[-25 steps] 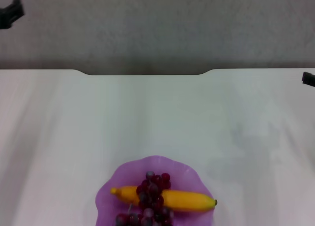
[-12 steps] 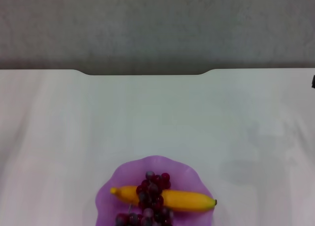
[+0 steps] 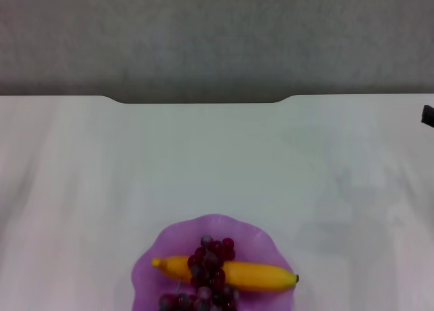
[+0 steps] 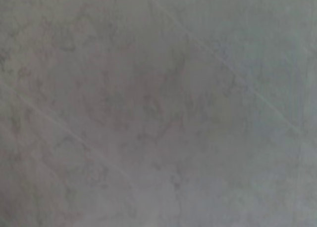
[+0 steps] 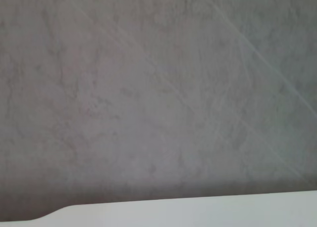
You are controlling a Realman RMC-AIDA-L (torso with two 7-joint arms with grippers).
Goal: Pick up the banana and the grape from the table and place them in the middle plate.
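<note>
Purple middle plate (image 3: 146, 270) holds the banana (image 3: 261, 276) with the grape (image 3: 209, 257) across it; seemingly nothing left. My right gripper (image 3: 428, 115) is far right of it, jaws unreadable; my left one is unseen.

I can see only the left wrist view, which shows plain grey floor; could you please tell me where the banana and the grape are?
Observer: In the head view, the banana lies across the middle plate.
Operator: And the grape?
Observer: The grape lies over the banana's middle, also in the plate.
Operator: Are the arms near?
Observer: Only a dark bit of the right gripper shows, at the right edge above the table, far from the plate; the left gripper is out of view.
</note>
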